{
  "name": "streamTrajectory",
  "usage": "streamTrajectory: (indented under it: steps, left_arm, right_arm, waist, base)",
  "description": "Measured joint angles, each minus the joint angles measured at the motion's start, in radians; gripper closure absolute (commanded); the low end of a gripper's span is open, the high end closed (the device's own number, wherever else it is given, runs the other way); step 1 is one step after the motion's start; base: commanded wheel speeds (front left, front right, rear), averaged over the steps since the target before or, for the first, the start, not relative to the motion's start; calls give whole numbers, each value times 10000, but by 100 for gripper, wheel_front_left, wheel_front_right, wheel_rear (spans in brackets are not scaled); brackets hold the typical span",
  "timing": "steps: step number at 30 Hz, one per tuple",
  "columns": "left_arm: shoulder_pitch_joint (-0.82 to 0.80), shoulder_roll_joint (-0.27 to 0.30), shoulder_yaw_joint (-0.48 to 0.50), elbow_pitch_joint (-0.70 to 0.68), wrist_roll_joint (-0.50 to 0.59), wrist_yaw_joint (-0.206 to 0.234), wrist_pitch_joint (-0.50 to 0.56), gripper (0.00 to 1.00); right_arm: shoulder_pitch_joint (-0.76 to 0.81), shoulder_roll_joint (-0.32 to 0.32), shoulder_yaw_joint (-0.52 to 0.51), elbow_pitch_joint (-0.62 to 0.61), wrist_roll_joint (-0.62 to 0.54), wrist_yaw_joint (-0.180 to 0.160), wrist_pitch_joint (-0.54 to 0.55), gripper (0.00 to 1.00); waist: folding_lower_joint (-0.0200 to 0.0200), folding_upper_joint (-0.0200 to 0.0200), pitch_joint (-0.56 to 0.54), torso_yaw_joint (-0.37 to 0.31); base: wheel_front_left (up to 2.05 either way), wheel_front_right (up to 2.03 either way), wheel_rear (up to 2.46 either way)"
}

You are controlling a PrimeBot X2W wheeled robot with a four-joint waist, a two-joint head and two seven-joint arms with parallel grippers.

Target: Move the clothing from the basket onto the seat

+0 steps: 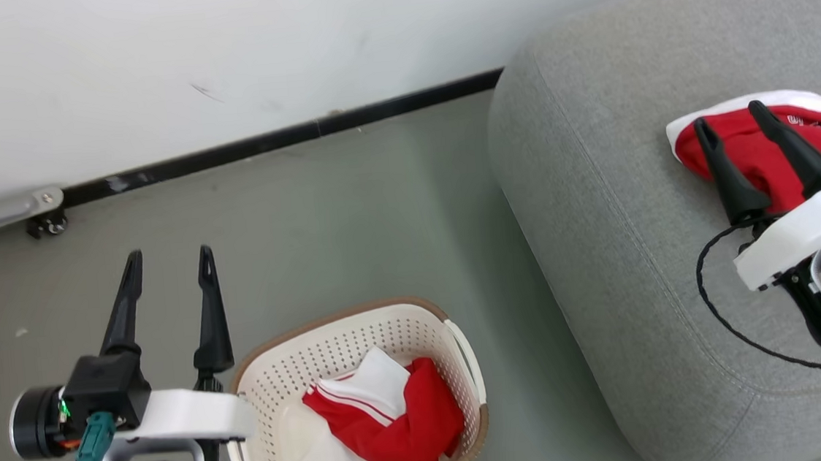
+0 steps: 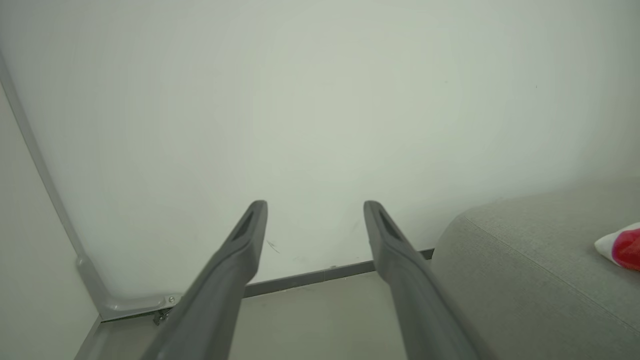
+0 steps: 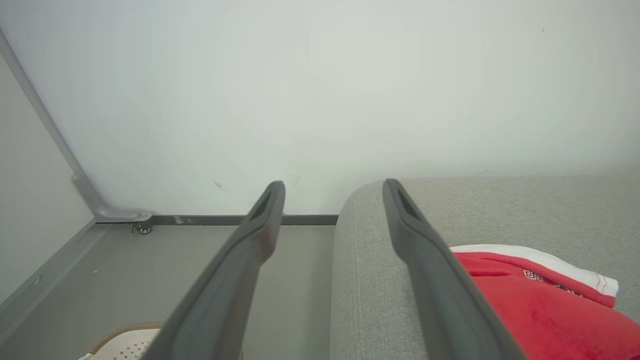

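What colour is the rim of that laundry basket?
Brown, with a woven look, around the cream-white basket; the head view shows it best.

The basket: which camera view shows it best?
The head view: the basket is seen from above, almost whole, with red clothing inside. The right wrist view catches a corner of its rim. The left wrist view faces the wall and the seat.

I look to be in a home-like room: a grey sofa [image 1: 599, 208], a laundry basket [image 1: 330, 321], a grey floor [image 1: 350, 213], a bare white wall [image 1: 220, 47].
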Motion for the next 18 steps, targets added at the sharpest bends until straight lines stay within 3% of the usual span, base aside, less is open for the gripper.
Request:
streamTrajectory:
  steps: [18]
  left_arm:
    - [1331, -184, 165, 79, -81, 69, 0, 0]
  right_arm:
    - [1732, 1014, -844, -535, -1337, 0, -1246, 0]
  waist:
    - [0, 0, -1195, 777]
  base:
    - [0, 0, 0]
